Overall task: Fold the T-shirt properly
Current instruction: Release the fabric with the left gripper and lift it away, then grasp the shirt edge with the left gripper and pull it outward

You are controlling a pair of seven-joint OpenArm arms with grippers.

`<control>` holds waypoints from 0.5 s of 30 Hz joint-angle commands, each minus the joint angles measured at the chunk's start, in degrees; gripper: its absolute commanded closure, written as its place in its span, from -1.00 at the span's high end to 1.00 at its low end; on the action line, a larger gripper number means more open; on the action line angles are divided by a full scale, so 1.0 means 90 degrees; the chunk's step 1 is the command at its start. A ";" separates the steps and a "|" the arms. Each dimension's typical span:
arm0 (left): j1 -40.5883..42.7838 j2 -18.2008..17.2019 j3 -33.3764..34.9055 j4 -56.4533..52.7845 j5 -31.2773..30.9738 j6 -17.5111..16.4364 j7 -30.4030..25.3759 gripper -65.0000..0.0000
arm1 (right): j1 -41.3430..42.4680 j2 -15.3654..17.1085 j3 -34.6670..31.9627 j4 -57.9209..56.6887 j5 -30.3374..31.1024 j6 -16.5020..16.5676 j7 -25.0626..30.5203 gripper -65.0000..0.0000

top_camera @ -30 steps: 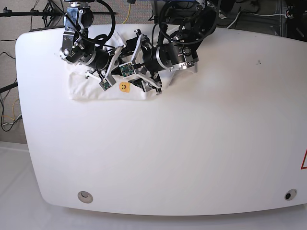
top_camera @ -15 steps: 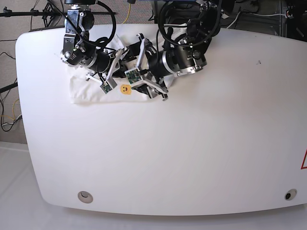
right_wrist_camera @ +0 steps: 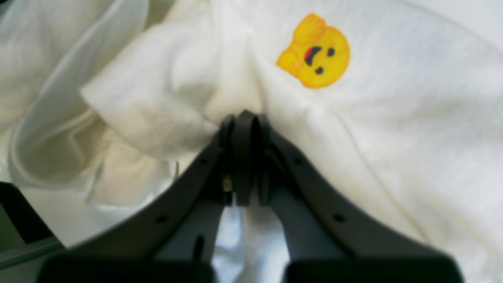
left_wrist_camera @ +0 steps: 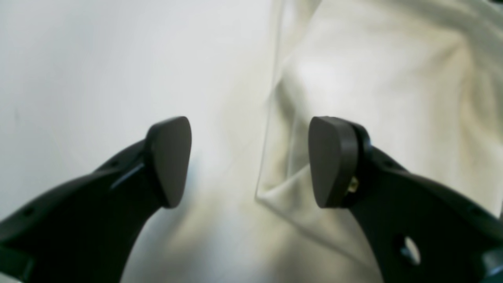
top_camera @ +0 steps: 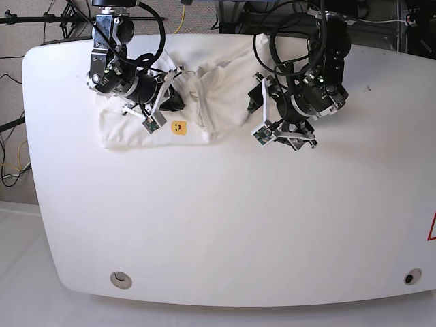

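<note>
While our right gripper [right_wrist_camera: 243,118] clamps the T-shirt [top_camera: 163,109] near the table's [top_camera: 225,225] far edge, our left gripper [left_wrist_camera: 251,161] hangs spread, empty; next grasp the loose hem.

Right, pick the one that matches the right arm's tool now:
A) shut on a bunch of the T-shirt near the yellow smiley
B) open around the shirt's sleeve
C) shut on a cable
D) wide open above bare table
A: in the right wrist view the right tool has its jaws together, pinching bunched white cloth of the T-shirt just below the yellow smiley.
</note>
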 commanded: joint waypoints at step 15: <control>0.0854 0.0029 0.0014 0.0103 -0.0095 -0.0015 -0.0048 0.31 | -0.0036 0.0041 0.0007 -0.0018 -0.0330 -0.0093 -0.0308 -0.94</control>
